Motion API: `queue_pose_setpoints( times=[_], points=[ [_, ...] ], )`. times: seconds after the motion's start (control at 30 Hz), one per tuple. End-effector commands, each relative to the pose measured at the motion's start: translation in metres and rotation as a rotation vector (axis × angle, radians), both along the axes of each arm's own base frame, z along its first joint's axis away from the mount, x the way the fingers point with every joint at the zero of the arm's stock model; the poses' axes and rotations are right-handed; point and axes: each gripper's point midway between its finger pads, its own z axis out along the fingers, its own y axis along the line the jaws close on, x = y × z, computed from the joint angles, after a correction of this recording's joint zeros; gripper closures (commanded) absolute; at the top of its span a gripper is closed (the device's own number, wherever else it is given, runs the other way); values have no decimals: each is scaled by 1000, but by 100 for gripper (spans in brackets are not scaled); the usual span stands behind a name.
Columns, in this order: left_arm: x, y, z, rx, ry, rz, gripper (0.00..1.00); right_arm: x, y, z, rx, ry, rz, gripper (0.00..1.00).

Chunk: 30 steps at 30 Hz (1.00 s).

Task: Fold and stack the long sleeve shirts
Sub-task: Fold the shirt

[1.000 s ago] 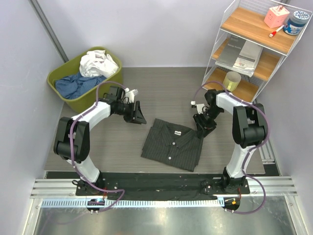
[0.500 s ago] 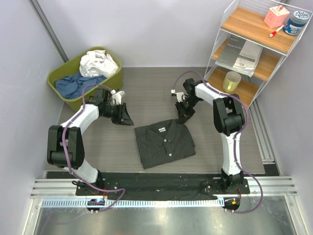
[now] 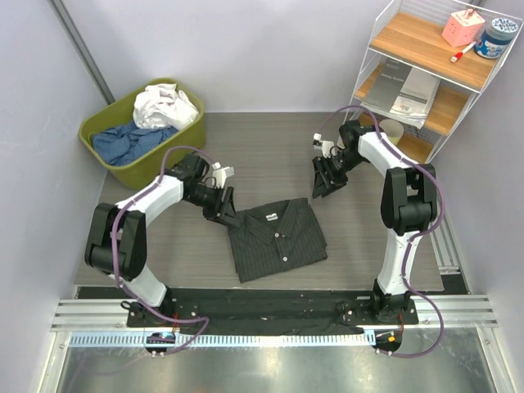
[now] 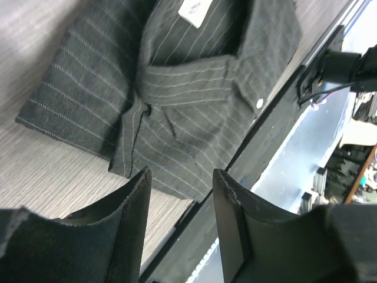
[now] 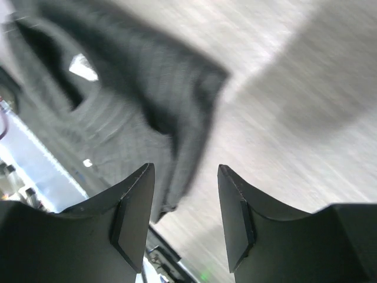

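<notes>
A dark pinstriped long sleeve shirt (image 3: 276,237) lies folded in a rectangle, collar up, near the table's front middle. My left gripper (image 3: 227,210) is open at the shirt's upper left corner; in the left wrist view the shirt (image 4: 177,82) fills the space just beyond that gripper (image 4: 181,177), with nothing between the fingers. My right gripper (image 3: 324,179) is open above the table just past the shirt's upper right corner. In the blurred right wrist view the shirt's edge (image 5: 123,112) lies beyond that gripper (image 5: 185,172), which is empty.
A green bin (image 3: 110,164) holding white and blue clothes stands at the back left. A wire shelf unit (image 3: 426,82) with a yellow cup (image 3: 390,133) stands at the back right. A black rail (image 3: 270,301) runs along the table's near edge.
The shirt slid left and turned in the first half second, then stayed put. My left gripper has moved to the shirt's corner. My right gripper has pulled back.
</notes>
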Motion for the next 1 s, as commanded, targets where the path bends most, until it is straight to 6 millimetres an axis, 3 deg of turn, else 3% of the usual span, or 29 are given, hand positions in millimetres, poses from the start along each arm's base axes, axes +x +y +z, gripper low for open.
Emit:
queue_pose_setpoints(
  times=[0.0,0.3,0.43,0.67,0.83,0.97],
  points=[
    [4,3,-7,36,24,-32,52,-23,24,13,115,42,62,48],
    [-3,-7,-24,88,10,-148,50,-35,39,-13,117,86,111,45],
    [5,-3,-32,134,-14,-137,51,-39,39,-21,106,97,126,39],
    [14,3,-39,188,-45,-142,46,-43,39,-33,78,99,144,38],
    [12,3,-48,191,-14,-152,44,-41,43,-29,105,95,142,39],
    [8,1,-52,178,17,-162,46,-40,49,-19,142,94,146,47]
  ],
)
